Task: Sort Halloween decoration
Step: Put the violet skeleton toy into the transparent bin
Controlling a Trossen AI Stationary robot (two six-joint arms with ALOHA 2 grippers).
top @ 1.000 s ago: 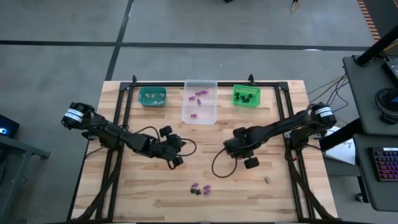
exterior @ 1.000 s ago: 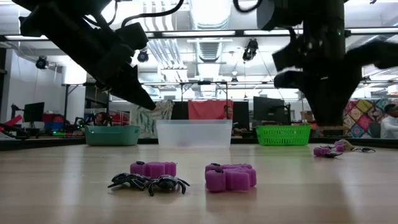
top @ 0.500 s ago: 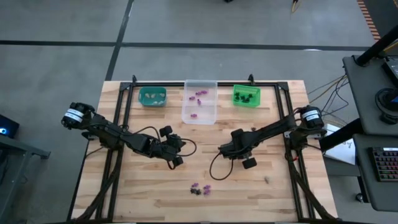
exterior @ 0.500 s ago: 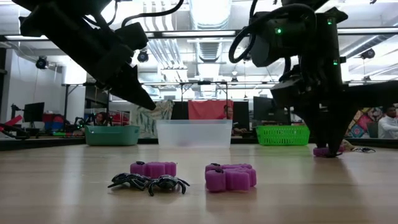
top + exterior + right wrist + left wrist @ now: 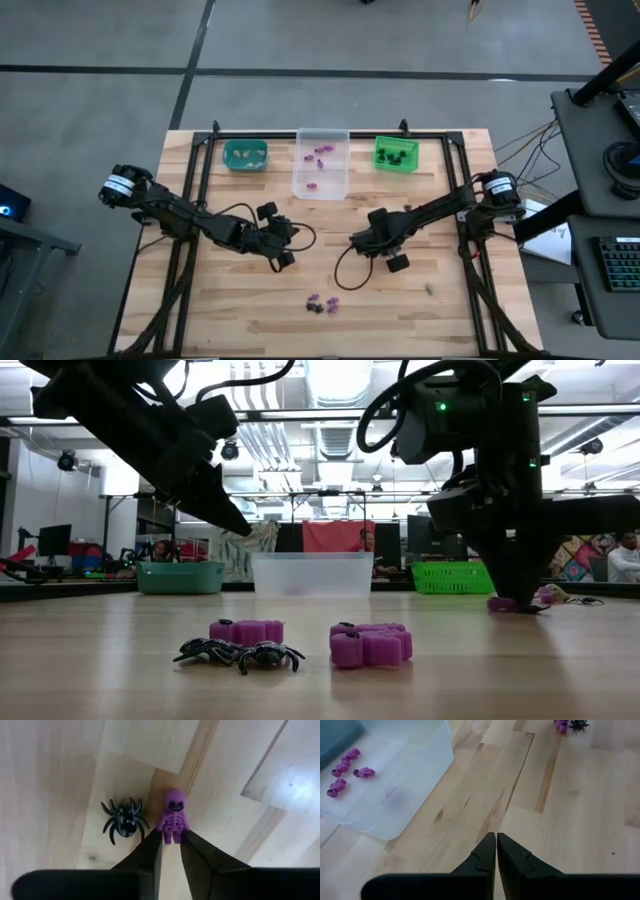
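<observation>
Left gripper (image 5: 287, 245) hangs above the table (image 5: 230, 310) w/ fingers (image 5: 487, 855) pressed together, holding nothing; bare wood sits just past their tips. The clear bin (image 5: 390, 795) lies farther out to 1 side, w/ 5 purple trinkets (image 5: 340, 770) inside.

Right gripper (image 5: 171, 842) is down at the table near its middle, fingers narrow. Its tips flank the legs of a purple skeleton (image 5: 173, 817); can't tell if they actually pinch it. A black spider (image 5: 123, 822) lies just beside the skeleton, outside the fingers.

Nearer the front edge, 3 purple pieces (image 5: 370, 644) and 2 black spiders (image 5: 240, 653) sit well apart from both grippers.
</observation>
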